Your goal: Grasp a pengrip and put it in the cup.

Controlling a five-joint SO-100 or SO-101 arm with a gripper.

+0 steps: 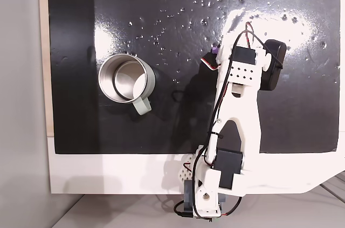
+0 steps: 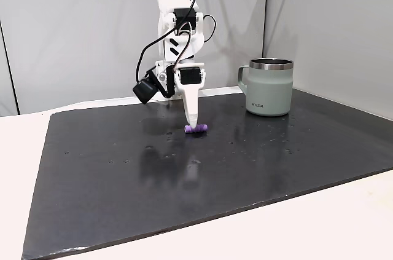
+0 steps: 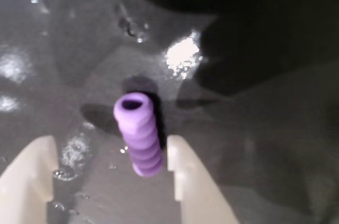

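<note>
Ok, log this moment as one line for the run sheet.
phase: pre-grasp | end effector: open, fingers astride pengrip | pengrip: lying on mat | cup: upright, apart, nothing seen inside

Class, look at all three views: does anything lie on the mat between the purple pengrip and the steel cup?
Nothing visible does. The pengrip lies between the open gripper fingers, and bare black mat separates it from the cup.

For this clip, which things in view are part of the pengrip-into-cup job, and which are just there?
Part of the job:
- pengrip, purple, lying on the mat between the open fingers
- cup, steel mug, empty, standing apart from the arm
- gripper, lowered around the pengrip

Just there:
- black mat, with small specks and glare
- white table under the mat
- grey wall panels behind
</note>
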